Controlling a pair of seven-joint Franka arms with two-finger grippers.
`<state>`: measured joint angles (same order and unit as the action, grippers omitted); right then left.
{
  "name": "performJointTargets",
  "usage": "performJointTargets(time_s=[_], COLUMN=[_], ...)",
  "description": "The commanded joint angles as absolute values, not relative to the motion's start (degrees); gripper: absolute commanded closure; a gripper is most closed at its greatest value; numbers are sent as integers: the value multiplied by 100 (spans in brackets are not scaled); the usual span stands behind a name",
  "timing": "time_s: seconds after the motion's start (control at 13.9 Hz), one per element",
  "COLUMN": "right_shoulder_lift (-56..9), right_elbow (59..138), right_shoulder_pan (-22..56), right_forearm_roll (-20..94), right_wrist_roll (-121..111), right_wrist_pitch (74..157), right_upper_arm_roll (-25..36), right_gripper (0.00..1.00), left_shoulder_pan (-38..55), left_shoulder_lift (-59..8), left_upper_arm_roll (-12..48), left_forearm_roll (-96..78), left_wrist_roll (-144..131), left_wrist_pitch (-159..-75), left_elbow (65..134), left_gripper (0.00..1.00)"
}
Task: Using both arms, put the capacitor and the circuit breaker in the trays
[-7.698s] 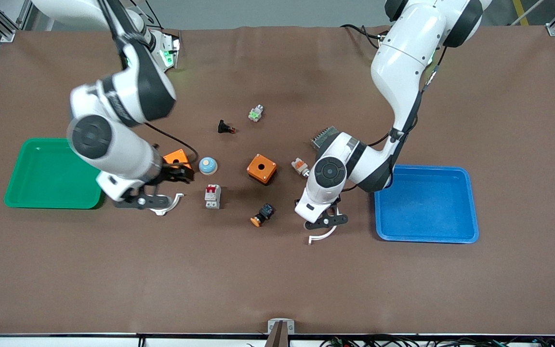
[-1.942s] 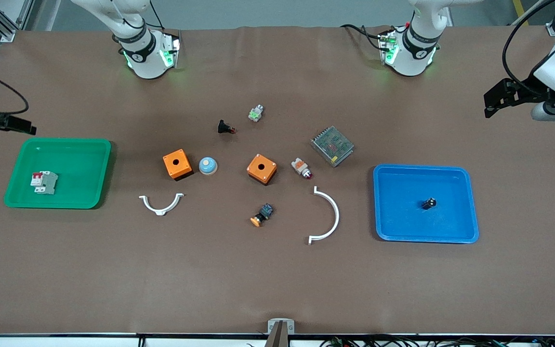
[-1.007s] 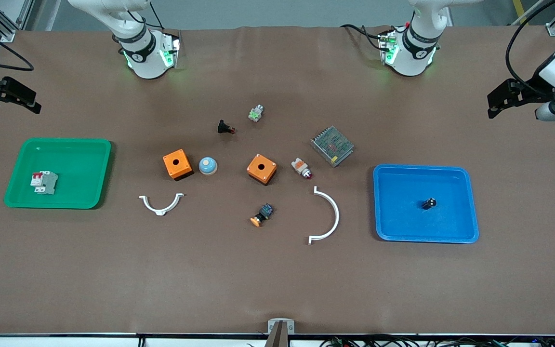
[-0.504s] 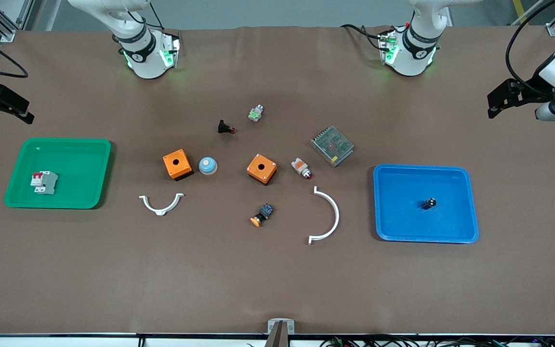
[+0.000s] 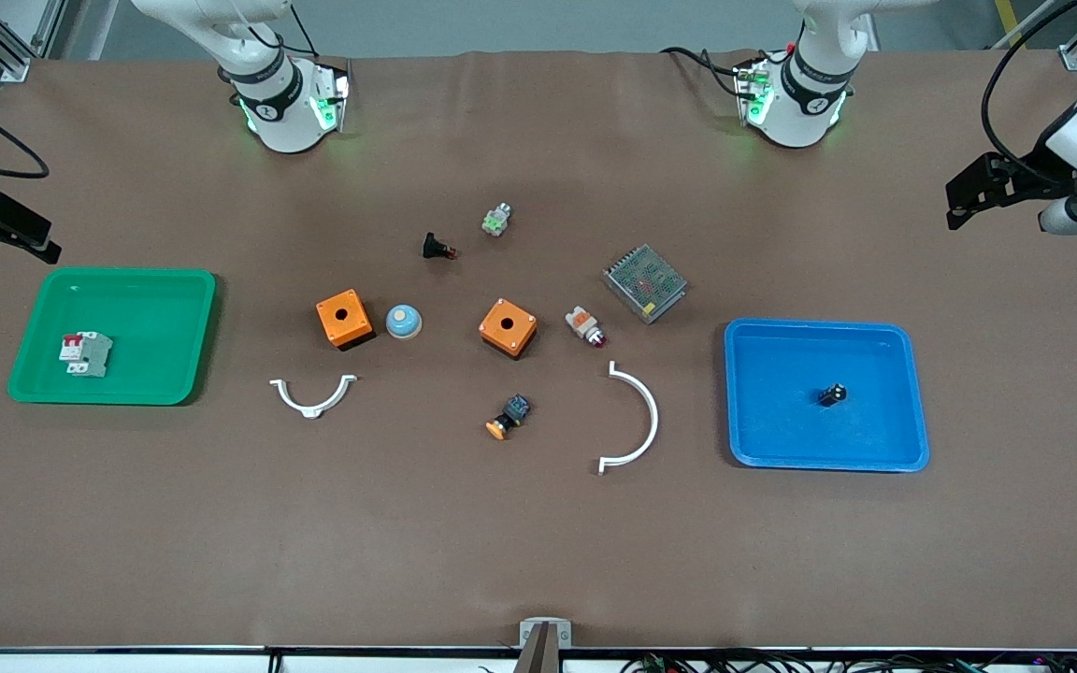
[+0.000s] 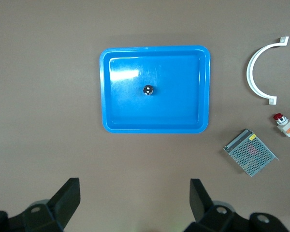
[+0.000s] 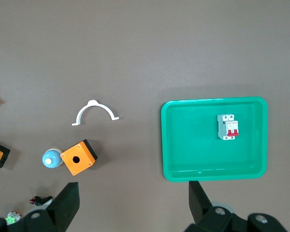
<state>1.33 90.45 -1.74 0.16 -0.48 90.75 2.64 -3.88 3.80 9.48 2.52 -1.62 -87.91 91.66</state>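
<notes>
The capacitor (image 5: 832,395), a tiny black cylinder, lies in the blue tray (image 5: 894,341); the left wrist view shows it (image 6: 148,90) in that tray (image 6: 111,106). The circuit breaker (image 5: 84,354), white-grey with red levers, lies in the green tray (image 5: 174,308); the right wrist view shows it (image 7: 228,127) in that tray (image 7: 183,145). My left gripper (image 5: 973,192) is open and empty, high over the table's edge at the left arm's end. My right gripper (image 5: 1,229) is open and empty, high over the right arm's end, above the green tray's far edge.
Between the trays lie two orange boxes (image 5: 344,319) (image 5: 508,327), a blue dome (image 5: 403,322), two white curved clips (image 5: 312,395) (image 5: 634,420), a metal mesh box (image 5: 644,282), an orange-capped button (image 5: 508,417), a white-and-orange part (image 5: 584,325), a black push-button piece (image 5: 437,248) and a green-and-white part (image 5: 495,220).
Both parts went from the table into their trays and both arms pulled away to the table's ends. In the last second the right gripper shifted a little toward the green tray; the left gripper stays put.
</notes>
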Motion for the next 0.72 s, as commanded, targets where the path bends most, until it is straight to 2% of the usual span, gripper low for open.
performJointTargets(time_s=[0.0,0.65], right_shoulder_lift=[79,70], right_elbow=[8868,8780], right_shoulder_pan=[-176,-176], right_forearm_roll=[70,114], right_wrist_roll=[-53,-44], right_wrist_pitch=[8947,8956], right_upper_arm_roll=[281,290], right_gripper=[0,0], left_shoulder_pan=[-439,-431], left_shoulder_lift=[448,422], left_upper_arm_roll=[958,958], left_forearm_roll=[167,228], left_wrist_roll=[-88,-105], left_wrist_pitch=[-8763,-8763], left_elbow=[9158,9070], left_gripper=[0,0])
